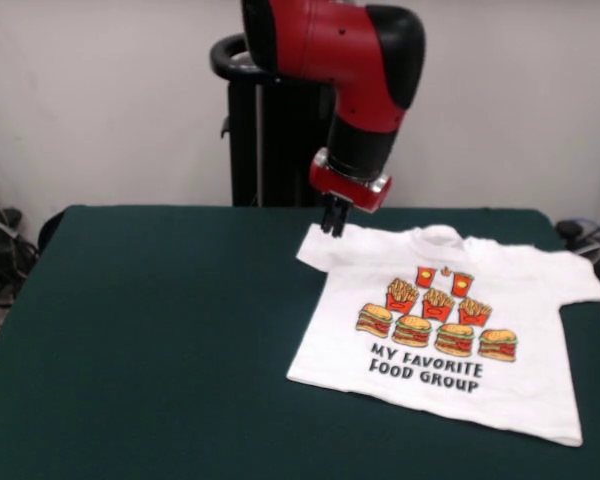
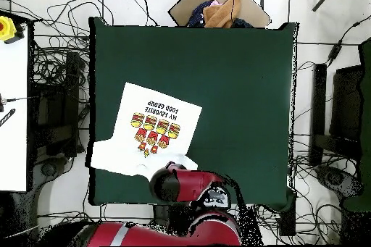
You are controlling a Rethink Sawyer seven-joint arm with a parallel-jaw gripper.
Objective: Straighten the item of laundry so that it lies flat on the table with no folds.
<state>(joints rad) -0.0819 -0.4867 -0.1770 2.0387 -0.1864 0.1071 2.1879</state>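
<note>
The item of laundry, a white T-shirt with burgers, fries and black text, lies spread out with its print up on the right part of the dark green table. My gripper hangs at the shirt's far left sleeve, its tips at the sleeve's edge. The two fingers stand together, shut, and I see no cloth lifted between them. In the overhead view the shirt lies near the table's left edge, and the red arm covers the gripper and part of one sleeve.
The shirt's other sleeve reaches the table's right edge. An open cardboard box with cloth stands beyond the table's top edge. Cables lie on the floor around it. A white surface stands at the left.
</note>
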